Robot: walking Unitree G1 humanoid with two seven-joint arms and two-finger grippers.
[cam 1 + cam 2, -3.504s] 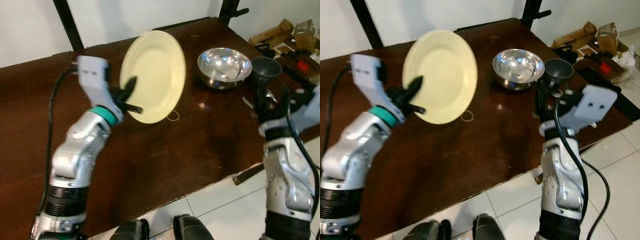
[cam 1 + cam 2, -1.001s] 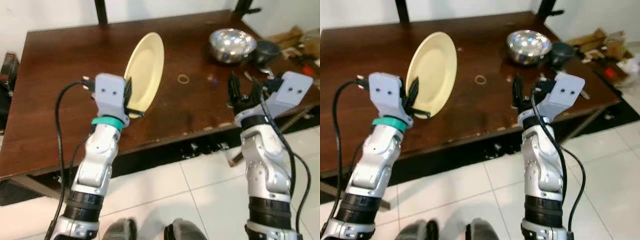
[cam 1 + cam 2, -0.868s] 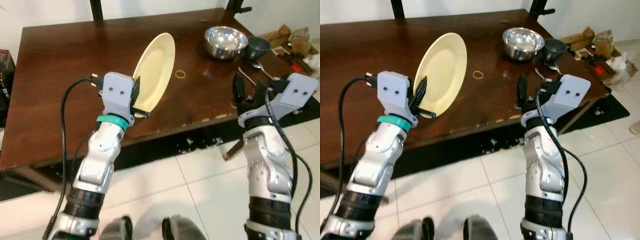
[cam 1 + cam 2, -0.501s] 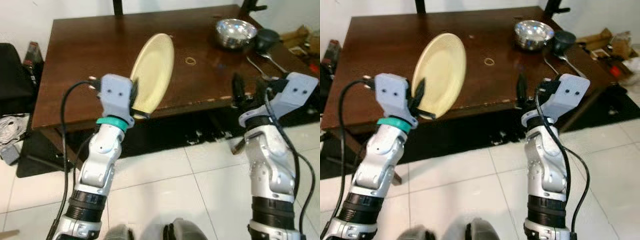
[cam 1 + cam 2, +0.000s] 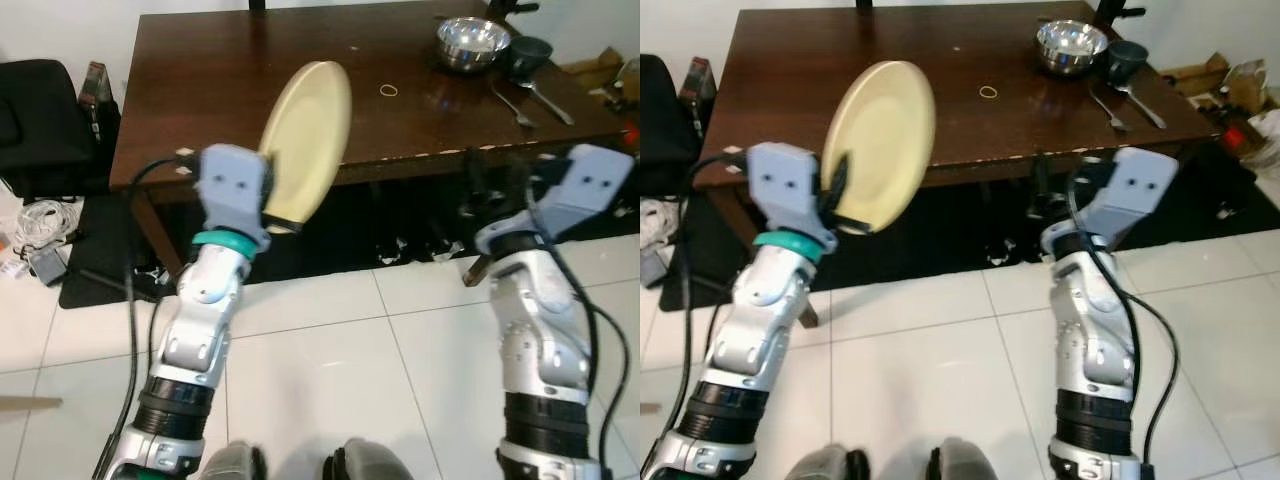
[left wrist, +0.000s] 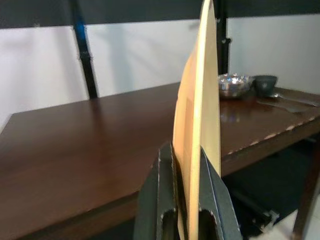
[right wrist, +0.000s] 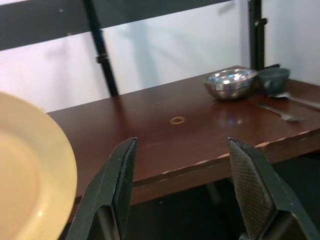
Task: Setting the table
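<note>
Left fingers: in the left eye view the left fingers (image 5: 268,205) are clamped on the lower rim of a round pale-yellow plate (image 5: 310,135), one finger on each face.
Right fingers: in the same view the right fingers (image 5: 490,190) stand apart with nothing between them, just off the near edge of the worktop.
Left eye view, plate: it is held nearly on edge, tilted, in the air in front of the near edge of the dark brown wooden worktop (image 5: 250,80), touching only the fingers.
Left eye view, worktop's far right corner: a shiny round steel bowl (image 5: 472,40) sits there, with a dark grey cup (image 5: 528,52) just beside it; two metal utensils (image 5: 528,98) lie toward the near edge from the cup.
Left eye view, worktop's middle: a small thin ring (image 5: 389,90) lies flat, well apart from the bowl.
Left eye view, floor: white tiles (image 5: 340,380) run up to the worktop; a black chair seat (image 5: 45,110) stands off the worktop's left end, with tangled cables (image 5: 35,235) on the tiles near it.
Left wrist view: the plate (image 6: 200,125) is seen edge-on, upright, its bottom gripped between the two black fingers (image 6: 160,200); beyond it are the worktop, the bowl (image 6: 234,84) and the cup (image 6: 265,82) at the far end.
Right wrist view: the two black fingers (image 7: 250,185) are spread wide over the worktop's near edge; the plate's rim (image 7: 45,170) shows at one side, and the ring (image 7: 176,120), bowl (image 7: 231,82) and cup (image 7: 272,79) lie beyond.
</note>
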